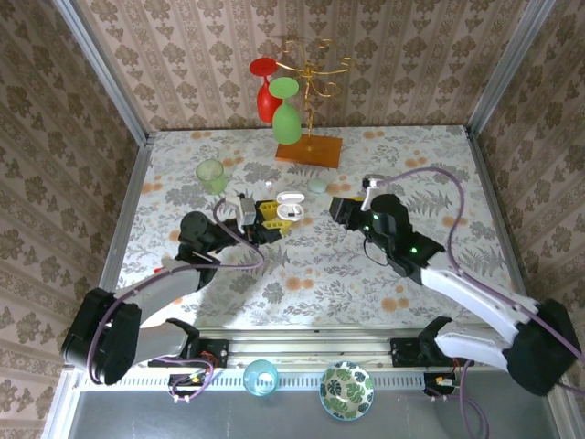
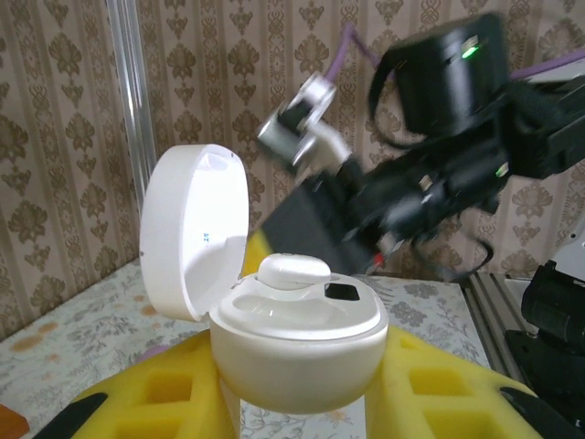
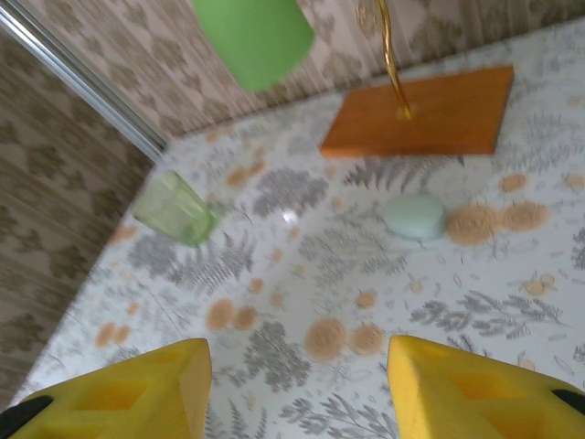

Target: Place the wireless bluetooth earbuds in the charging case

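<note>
My left gripper (image 2: 297, 395) is shut on the white charging case (image 2: 297, 338), its yellow pads (image 2: 137, 393) pressing both sides. The lid (image 2: 194, 233) stands open to the left. One whitish earbud (image 2: 294, 271) lies over the far well and sticks up above the deck; the near well (image 2: 274, 309) is empty. From above, the case (image 1: 290, 207) sits at the table's middle with the left gripper (image 1: 268, 219) at it. My right gripper (image 1: 336, 208) hovers just right of the case, open, and it shows blurred behind the case (image 2: 366, 215). Its yellow fingers (image 3: 137, 393) stand apart with nothing between them (image 3: 297, 384).
A pale green oval case (image 3: 415, 217) lies on the floral table ahead of the right gripper. A green tumbler (image 3: 174, 208) stands at the far left. The orange base (image 3: 420, 114) of a gold rack holds hanging red and green glasses (image 1: 285, 110) at the back.
</note>
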Controlling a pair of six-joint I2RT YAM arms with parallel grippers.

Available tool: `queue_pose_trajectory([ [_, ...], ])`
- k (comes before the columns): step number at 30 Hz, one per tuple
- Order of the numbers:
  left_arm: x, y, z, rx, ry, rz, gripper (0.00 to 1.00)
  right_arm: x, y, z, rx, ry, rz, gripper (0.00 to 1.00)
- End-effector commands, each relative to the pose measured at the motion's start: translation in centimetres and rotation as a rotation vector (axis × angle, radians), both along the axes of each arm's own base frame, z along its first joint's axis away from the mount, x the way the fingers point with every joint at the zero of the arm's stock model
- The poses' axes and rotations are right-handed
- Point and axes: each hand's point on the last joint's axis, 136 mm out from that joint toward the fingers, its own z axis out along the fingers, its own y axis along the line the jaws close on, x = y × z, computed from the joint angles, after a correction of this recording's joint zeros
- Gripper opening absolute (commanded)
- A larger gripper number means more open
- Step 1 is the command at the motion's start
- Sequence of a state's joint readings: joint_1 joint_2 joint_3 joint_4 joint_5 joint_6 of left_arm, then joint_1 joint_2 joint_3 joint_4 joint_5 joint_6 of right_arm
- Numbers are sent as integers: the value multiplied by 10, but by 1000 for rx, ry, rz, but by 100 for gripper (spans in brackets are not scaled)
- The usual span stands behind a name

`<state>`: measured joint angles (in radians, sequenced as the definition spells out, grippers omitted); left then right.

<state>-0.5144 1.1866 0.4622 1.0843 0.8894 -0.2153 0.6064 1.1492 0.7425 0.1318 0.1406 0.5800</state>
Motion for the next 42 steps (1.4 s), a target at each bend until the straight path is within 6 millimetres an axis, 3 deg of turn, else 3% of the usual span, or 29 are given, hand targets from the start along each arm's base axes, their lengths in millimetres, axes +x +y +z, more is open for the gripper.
queue_pose_trajectory([
  [1,-3,7,12,-20,-52,37,26,29,24,-1,-20,1,27,54],
  [14,-14,23,23,-10,-86,121,26,153,121,-98,-157,253,4,56],
  [22,-16,25,25,-4,-103,135,26,210,150,-141,-228,344,-67,54],
  [26,-17,26,26,-6,-108,138,26,225,156,-159,-288,345,-89,53],
  [32,-18,27,29,-12,-116,135,26,244,173,-169,-300,309,-68,52],
  [42,-20,28,32,-21,-126,138,26,240,183,-181,-267,347,-34,52],
])
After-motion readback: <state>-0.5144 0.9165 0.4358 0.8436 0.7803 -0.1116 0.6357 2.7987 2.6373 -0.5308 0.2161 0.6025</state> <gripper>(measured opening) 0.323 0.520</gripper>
